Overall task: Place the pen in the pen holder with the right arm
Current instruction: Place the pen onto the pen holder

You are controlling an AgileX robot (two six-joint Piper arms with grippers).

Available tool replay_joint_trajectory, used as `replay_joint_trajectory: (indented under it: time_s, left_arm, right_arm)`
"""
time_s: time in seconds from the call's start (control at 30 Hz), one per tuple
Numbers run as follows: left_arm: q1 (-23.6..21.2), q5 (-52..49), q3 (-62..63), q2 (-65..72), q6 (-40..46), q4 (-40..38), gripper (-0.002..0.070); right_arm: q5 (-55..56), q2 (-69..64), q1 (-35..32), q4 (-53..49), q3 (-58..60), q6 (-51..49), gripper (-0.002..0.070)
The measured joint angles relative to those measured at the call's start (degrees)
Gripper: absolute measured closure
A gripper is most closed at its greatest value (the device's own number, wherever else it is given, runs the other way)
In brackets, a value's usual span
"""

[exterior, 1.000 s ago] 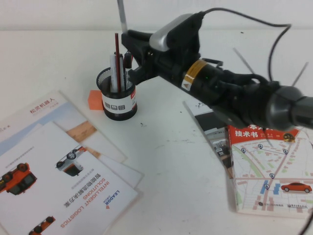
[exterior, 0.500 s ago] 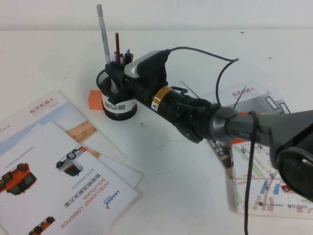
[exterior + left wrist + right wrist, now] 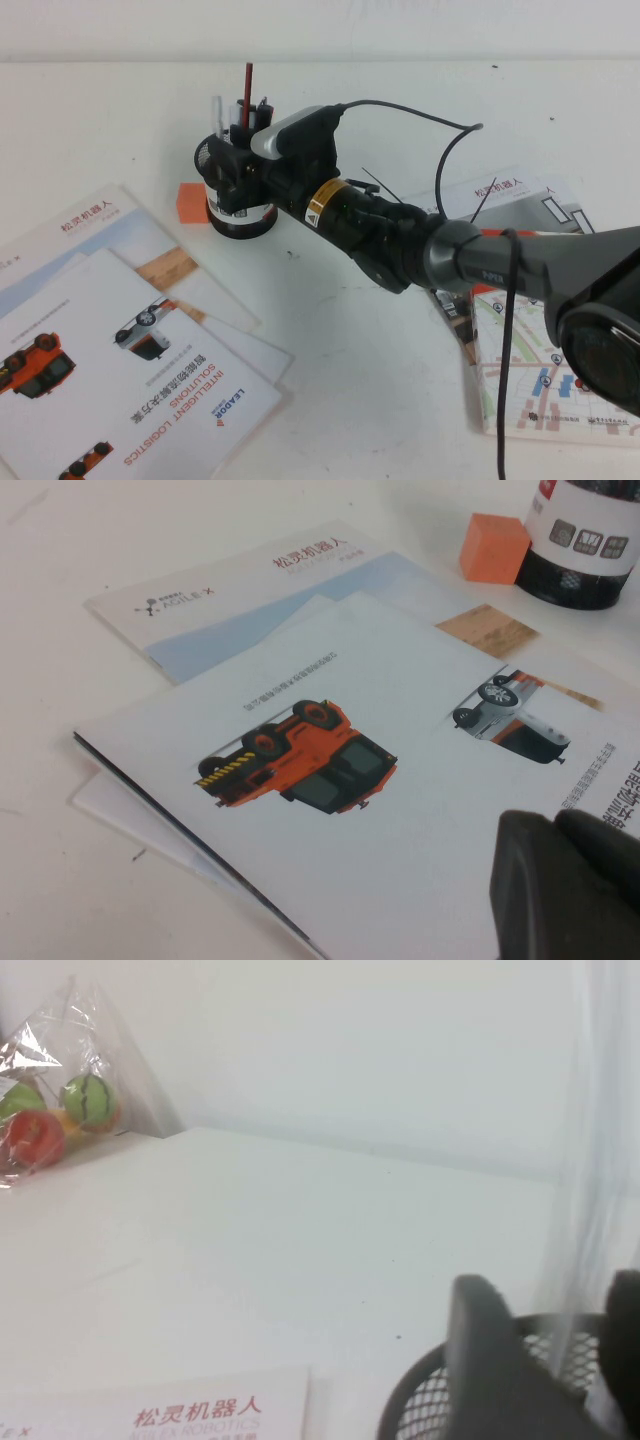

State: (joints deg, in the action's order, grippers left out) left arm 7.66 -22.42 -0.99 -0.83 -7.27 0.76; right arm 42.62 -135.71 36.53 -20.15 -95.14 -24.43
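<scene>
Pen (image 3: pixel 216 112): slim silver-grey, upright in the pen holder (image 3: pixel 238 212), tip protruding beside a dark red pencil (image 3: pixel 246 88) (high view). Right gripper (image 3: pixel 228 168) at the holder's rim, jaws parted beside the pen; orange block (image 3: pixel 190 203) and brochures (image 3: pixel 110 340) adjacent.
Left wrist view: left gripper (image 3: pixel 565 880) over brochures; grip cannot be told.
Right wrist view: pen (image 3: pixel 590 1180) a vertical blur between separated fingers (image 3: pixel 490 1360) above mesh.

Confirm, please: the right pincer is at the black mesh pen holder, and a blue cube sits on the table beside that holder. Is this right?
One detail is wrong: the cube is orange, not blue, as the left wrist view shows. The rest holds: the right pincer is at the pen holder, and the cube sits beside it. The left pincer is low over the brochures.
</scene>
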Motion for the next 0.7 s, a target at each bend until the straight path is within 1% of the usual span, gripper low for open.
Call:
replay_joint_trajectory:
  time_s: [0.03,0.13,0.37,0.43,0.47,0.53,0.57,0.63,0.7]
  left_arm:
    - [0.0,0.0,0.0,0.0,0.0,0.0,0.0678]
    - [0.0,0.0,0.0,0.0,0.0,0.0,0.0677]
    - [0.0,0.0,0.0,0.0,0.0,0.0,0.0678]
    - [0.0,0.0,0.0,0.0,0.0,0.0,0.0678]
    - [0.0,0.0,0.0,0.0,0.0,0.0,0.0678]
    - [0.0,0.0,0.0,0.0,0.0,0.0,0.0677]
    - [0.0,0.0,0.0,0.0,0.0,0.0,0.0677]
    - [0.0,0.0,0.0,0.0,0.0,0.0,0.0678]
    - [0.0,0.0,0.0,0.0,0.0,0.0,0.0677]
  right_arm:
    - [0.0,0.0,0.0,0.02,0.0,0.0,0.0416]
    - [0.21,0.0,0.0,0.02,0.0,0.0,0.0392]
    - [0.95,0.97,0.09,-0.31,0.0,-1.26,0.0388]
    - [0.84,2.72,0.09,-2.13,0.1,-3.93,0.0431]
    - [0.67,3.69,0.09,-3.22,0.1,-5.26,0.0476]
    - [0.44,7.0,0.09,-4.68,1.38,-7.35,0.0591]
    - [0.44,9.05,0.09,-4.78,2.35,-7.36,0.0621]
    - [-0.4,13.99,0.22,-3.86,6.19,-5.55,0.0664]
    - [-2.37,19.15,0.61,-1.37,11.22,-0.21,0.068]
